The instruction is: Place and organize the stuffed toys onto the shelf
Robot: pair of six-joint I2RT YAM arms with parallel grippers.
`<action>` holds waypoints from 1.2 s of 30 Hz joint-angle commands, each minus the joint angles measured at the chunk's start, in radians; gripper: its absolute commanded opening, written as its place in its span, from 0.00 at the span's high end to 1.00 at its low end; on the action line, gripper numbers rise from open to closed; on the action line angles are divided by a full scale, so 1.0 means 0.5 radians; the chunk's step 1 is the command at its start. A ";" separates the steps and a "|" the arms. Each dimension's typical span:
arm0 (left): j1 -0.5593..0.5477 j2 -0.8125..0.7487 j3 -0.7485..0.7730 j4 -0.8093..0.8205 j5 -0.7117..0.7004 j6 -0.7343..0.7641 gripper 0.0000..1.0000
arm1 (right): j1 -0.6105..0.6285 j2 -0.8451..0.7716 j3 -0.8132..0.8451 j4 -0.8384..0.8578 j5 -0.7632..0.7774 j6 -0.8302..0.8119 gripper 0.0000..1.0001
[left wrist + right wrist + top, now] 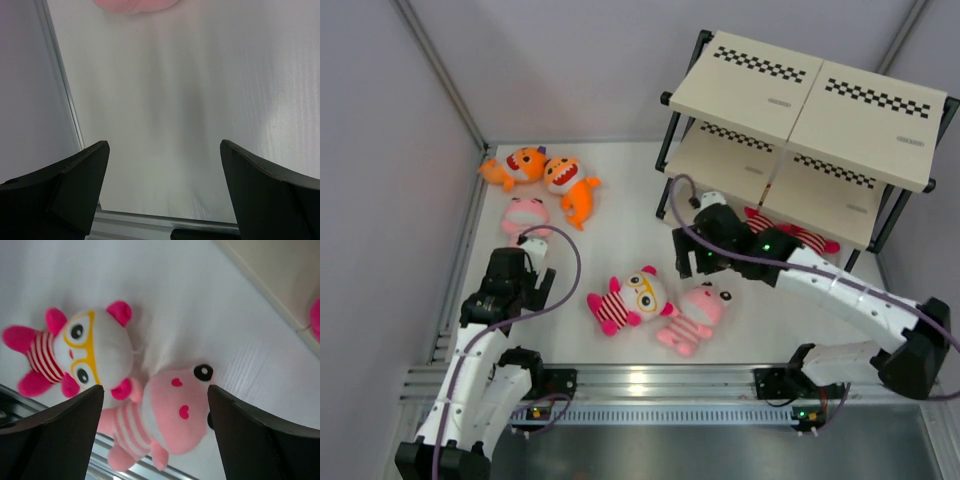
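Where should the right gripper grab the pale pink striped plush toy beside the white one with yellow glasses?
Probably its round head, from straight above: the pale pink striped plush toy lies face up, and the head lies below the open fingers of the right gripper. The white plush toy with yellow glasses touches its shoulder.

We see one orange shark (pixel 520 166) touching a second shark (pixel 571 187) at the far left, with a pale pink toy (pixel 525 214) just beside them. Mid-table, a bespectacled magenta toy (pixel 632 297) touches another pink toy (pixel 696 314). A striped toy (pixel 802 237) lies low in the shelf (pixel 800 105), partly hidden.
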 commanded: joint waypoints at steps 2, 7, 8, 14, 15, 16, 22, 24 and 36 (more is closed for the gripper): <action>0.011 0.011 -0.014 0.073 0.016 0.014 0.01 | 0.472 0.240 0.224 -0.629 0.399 -0.089 0.14; 0.011 0.027 -0.017 0.073 0.010 0.008 0.01 | 1.144 0.335 0.092 -0.298 0.181 -0.313 0.13; 0.011 0.027 -0.014 0.070 0.013 0.014 0.01 | 1.224 0.369 0.083 -0.276 0.193 -0.319 0.12; 0.011 0.042 -0.014 0.073 0.004 0.005 0.01 | 1.357 0.722 0.061 -0.365 0.392 -0.294 0.15; 0.008 0.039 -0.014 0.073 0.004 0.002 0.01 | 1.363 0.777 0.052 -0.377 0.392 -0.300 0.15; 0.011 0.039 -0.014 0.073 0.001 0.002 0.01 | 1.366 0.802 0.043 -0.389 0.429 -0.291 0.15; 0.008 0.051 -0.014 0.073 0.016 0.008 0.01 | 1.366 1.041 -0.025 -0.469 0.650 -0.267 0.21; 0.008 0.051 -0.014 0.073 0.013 0.011 0.01 | 1.366 1.130 0.006 -0.506 0.675 -0.261 0.37; 0.008 0.057 -0.014 0.073 0.016 0.014 0.01 | 1.354 0.848 0.613 -1.144 1.030 -0.594 1.00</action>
